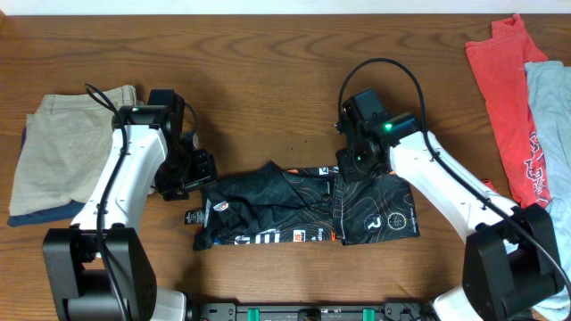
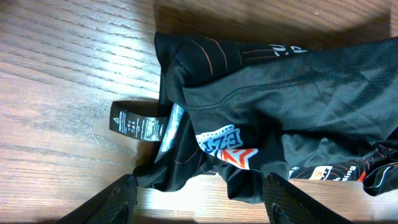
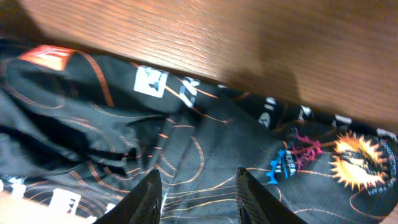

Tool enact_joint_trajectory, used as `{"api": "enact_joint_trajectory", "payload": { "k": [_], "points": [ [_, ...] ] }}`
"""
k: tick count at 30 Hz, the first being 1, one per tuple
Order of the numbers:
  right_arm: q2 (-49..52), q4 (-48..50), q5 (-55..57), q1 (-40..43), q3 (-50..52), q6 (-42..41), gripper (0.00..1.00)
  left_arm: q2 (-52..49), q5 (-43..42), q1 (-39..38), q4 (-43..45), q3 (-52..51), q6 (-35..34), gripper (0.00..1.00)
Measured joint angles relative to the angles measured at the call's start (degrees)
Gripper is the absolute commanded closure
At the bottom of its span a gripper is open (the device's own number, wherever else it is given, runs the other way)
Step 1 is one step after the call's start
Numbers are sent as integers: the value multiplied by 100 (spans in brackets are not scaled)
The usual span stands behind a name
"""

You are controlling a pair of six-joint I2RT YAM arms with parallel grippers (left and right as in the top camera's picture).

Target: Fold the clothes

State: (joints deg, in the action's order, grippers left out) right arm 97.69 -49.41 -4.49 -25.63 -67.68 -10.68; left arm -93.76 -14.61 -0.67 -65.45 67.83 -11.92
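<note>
Overhead view: the jersey [image 1: 303, 214] is shown bunched into a wide, uneven band on the table [image 1: 268, 62], toward 6 o'clock from the table's middle. Its 9 o'clock half is rumpled and its 3 o'clock half lies flatter. The left gripper [image 1: 198, 174] is placed at the jersey's 9 o'clock end and the right gripper [image 1: 348, 165] over its 12 o'clock edge. Folded tan trousers [image 1: 62, 152] are seen at 9 o'clock. A red garment [image 1: 508, 98] and a pale blue garment [image 1: 553, 116] are seen at 2 to 3 o'clock, well apart from the work. Left wrist view: the left gripper [image 2: 202, 196] is held with its jaws widely parted above the crumpled hem. Nothing is clamped between them. A black care label [image 2: 137, 126] is seen sticking out at 9 o'clock onto bare wood. Right wrist view: the right gripper [image 3: 198, 193] is shown with its jaws partly spread over patterned cloth, and no fold is pinched between them. A sunburst logo [image 3: 357, 163] lies at 3 o'clock. The step in hand is judged to be the regrasp between folds. The next move calls for the rumpled 9 o'clock end to be gripped at its edge and smoothed or laid over, with the loose layers caught together.
</note>
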Motion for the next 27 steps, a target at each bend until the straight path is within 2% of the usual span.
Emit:
{"api": "enact_joint_trajectory", "payload": {
  "k": [10,17,27],
  "points": [
    [487,645,271,0,177,-271,62,0,0,0,0,0,0,33],
    [1069,787,-428,-87,144,-214,62,0,2,0,-4,0,0,33],
    [1060,855,-776,-151,61,-177,54,0,0,0,-94,-35,0,32]
  ]
}}
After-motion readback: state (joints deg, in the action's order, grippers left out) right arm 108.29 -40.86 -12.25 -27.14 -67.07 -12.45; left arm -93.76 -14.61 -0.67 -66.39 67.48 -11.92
